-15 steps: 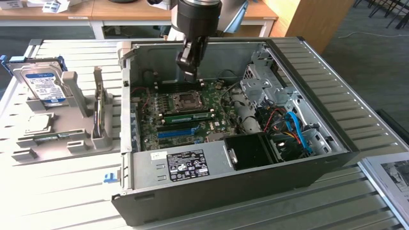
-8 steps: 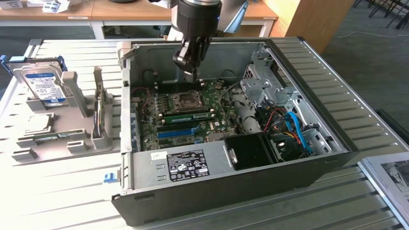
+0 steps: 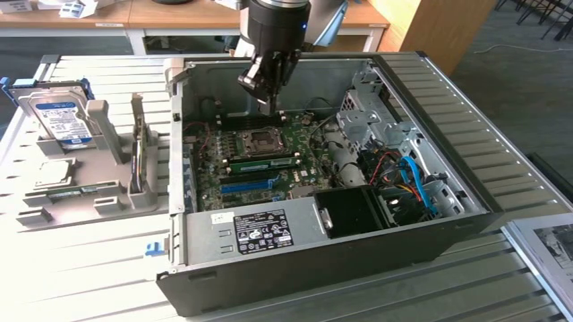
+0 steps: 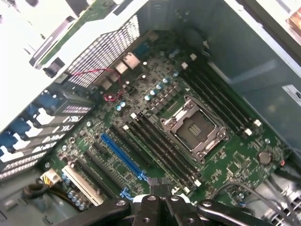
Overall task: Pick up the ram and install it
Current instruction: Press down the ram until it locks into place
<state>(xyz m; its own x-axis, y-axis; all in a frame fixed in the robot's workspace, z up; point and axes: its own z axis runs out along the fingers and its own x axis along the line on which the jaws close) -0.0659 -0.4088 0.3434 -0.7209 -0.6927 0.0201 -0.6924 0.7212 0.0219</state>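
My gripper (image 3: 267, 102) hangs shut inside the open computer case (image 3: 465, 134), above the far part of the motherboard (image 3: 296, 181), with nothing between its fingers. In the wrist view the closed fingertips (image 4: 161, 187) sit over the end of the long black memory slots (image 4: 162, 148) beside the CPU socket (image 4: 194, 131). A green ram stick (image 3: 262, 162) with a pale label lies along the slots just in front of the socket (image 3: 263, 139), well below the gripper. A thin dark board (image 3: 139, 164) stands on edge in the grey holder (image 3: 67, 215) on the exterior view's left.
The holder also carries a silver hard drive (image 3: 61, 121) with a blue-white label and a square silver CPU chip (image 3: 54, 173). Inside the case are the power supply (image 3: 259, 231), a black fan box (image 3: 358, 209), a metal drive cage (image 3: 372, 114) and loose blue and red cables (image 3: 414, 181).
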